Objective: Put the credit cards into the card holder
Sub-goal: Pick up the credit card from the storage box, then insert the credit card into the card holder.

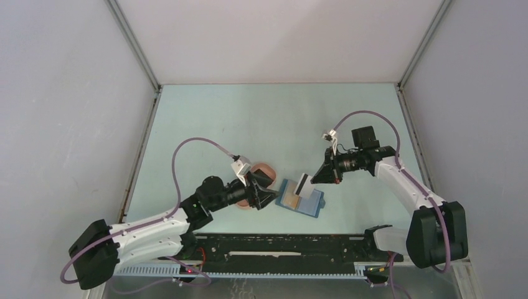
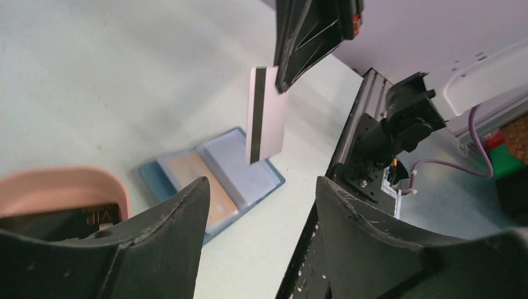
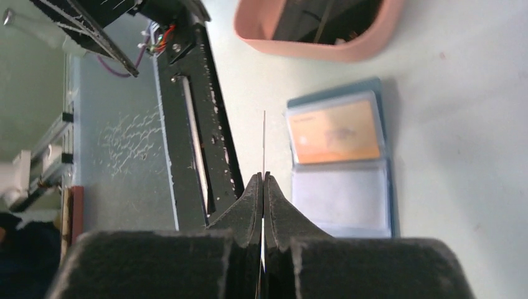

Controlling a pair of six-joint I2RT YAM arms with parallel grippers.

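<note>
Right pincer (image 1: 319, 175): clamped tight, jaws pressed flat together on a thin pale card (image 2: 268, 118) with a dark stripe down one side!
Held card: it hangs upright out of the fingertips and shows as a bare hairline edge-on in the right wrist view. It sits just above and beside the open card holder (image 3: 341, 199). Whether its free edge touches the holder, I cannot tell.
Card holder: the blue wallet lies flat and spread open on the surface (image 1: 268, 118), between the two arms and just in front of the black rail (image 1: 280, 246) at the near edge.
Holder pockets: an orange-tan card (image 3: 336, 132) already sits in the clear pocket on the tray side. The neighbouring pocket looks pale and blue-grey.
Left pincer (image 1: 266, 190): jaws wide apart, nothing between them, hovering at the pink tray (image 3: 311, 48) with its fingers (image 2: 168, 230) well above the rim.
Pink tray: it rests on the surface just left of the holder, close but not touching it.
Tray contents: dark cards (image 2: 62, 221) lie inside. The top one shows pale lettering too small to read, and how many there are I cannot make out.
</note>
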